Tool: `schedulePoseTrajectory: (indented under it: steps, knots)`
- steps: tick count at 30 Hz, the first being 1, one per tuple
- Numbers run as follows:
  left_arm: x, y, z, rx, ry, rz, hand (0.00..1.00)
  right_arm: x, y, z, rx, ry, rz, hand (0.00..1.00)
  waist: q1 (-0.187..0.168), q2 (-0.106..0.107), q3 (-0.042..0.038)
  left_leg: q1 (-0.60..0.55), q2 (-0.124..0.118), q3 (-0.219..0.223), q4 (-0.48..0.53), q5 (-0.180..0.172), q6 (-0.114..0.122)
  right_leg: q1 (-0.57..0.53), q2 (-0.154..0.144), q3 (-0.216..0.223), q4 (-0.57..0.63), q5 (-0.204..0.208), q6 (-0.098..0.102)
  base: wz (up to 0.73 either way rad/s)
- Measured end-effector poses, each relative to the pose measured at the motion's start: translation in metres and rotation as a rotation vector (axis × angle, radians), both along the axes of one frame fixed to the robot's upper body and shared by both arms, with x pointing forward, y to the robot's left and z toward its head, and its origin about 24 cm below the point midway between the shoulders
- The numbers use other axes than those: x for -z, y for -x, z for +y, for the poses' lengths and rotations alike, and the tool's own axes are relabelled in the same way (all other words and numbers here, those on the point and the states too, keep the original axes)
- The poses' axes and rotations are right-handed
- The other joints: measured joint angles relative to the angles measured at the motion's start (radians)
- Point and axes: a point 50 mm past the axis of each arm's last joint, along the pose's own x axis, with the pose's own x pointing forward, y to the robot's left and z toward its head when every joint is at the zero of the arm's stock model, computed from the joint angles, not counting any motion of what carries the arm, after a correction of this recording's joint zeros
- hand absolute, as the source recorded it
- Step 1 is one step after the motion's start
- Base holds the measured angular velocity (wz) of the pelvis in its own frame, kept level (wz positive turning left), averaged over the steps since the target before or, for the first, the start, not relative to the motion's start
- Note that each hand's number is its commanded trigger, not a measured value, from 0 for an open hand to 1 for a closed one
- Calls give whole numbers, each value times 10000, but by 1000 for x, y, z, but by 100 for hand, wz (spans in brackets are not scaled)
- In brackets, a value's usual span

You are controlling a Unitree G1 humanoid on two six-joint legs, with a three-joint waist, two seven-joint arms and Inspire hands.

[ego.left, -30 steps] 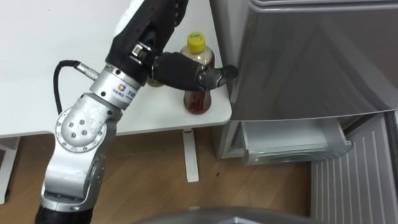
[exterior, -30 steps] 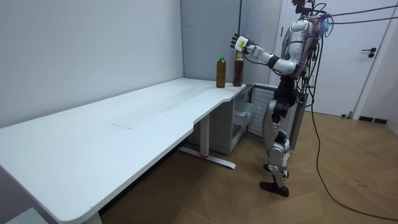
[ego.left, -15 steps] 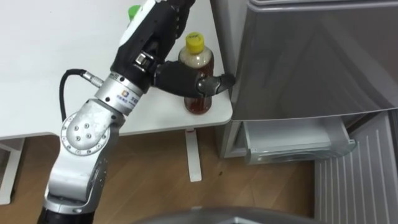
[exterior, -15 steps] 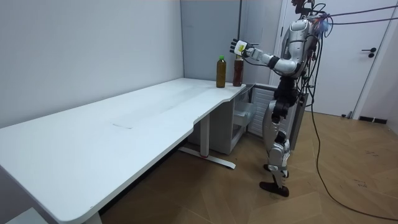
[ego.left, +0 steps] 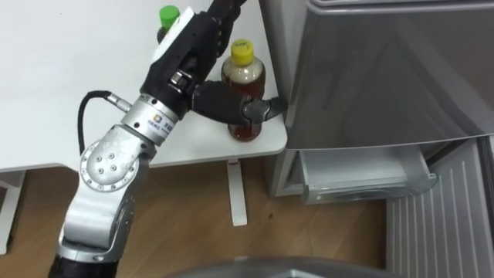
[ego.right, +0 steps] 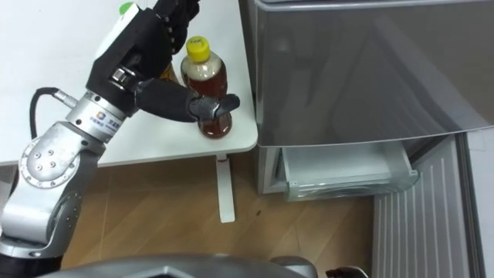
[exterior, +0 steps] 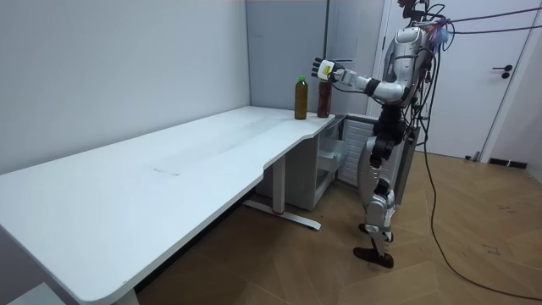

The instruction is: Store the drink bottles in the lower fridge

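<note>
1. I count two bottles on the tabletop [ego.left: 62, 93]. The yellow-capped bottle [ego.left: 245, 75], holding brown drink, is right of my left hand [ego.left: 189, 46], and the green-capped bottle [ego.left: 167, 15] peeks from behind it.
2. The hand is spread, with its thumb across the yellow-capped bottle's front.
3. One fridge drawer [ego.left: 363, 174] gapes lower right.

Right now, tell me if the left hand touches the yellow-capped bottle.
Cannot tell. In the left eye view the left hand has its thumb in front of the yellow-capped bottle, but overlap shows neither contact nor gap; the room view is too distant.
</note>
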Motion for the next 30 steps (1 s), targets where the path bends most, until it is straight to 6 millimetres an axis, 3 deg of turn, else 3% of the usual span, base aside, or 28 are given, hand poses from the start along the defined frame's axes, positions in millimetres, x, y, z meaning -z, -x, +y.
schedulePoseTrajectory:
  steps: [26, 27, 28, 29, 30]
  knots:
    - [13, 2, 3, 54, -159, 592, 0, 0, 0, 1, 0, -110, 64, 0, 147, -7, 2, 9, 8, 146, -8, 0, 0, 10, -6, -11, -4, 0, 0, 0]
    - [16, 1, 3, 49, -170, 698, 17, 0, 0, 1, -1, -107, 60, 0, 147, -6, 2, 6, 10, 147, -6, 0, 0, 14, -6, -16, -4, 0, 0, 0]
    - [17, 1, 3, 51, -174, 751, 80, 0, 0, 1, -1, -106, 60, 0, 147, -6, 2, 6, 11, 147, -4, 0, 0, 17, -6, -19, -4, 0, 0, 0]
    - [19, 1, 2, 63, -184, 858, 100, 0, 0, 1, -1, -105, 58, 0, 150, -5, 1, 6, 11, 147, -1, 0, 0, 26, -6, -21, -4, 0, 0, 0]
    - [21, 1, 2, 92, -188, 928, 100, 0, 0, 1, -2, -104, 54, 0, 154, -4, 1, 5, 11, 147, 0, 0, 0, 49, -7, -24, -3, 0, 0, 0]
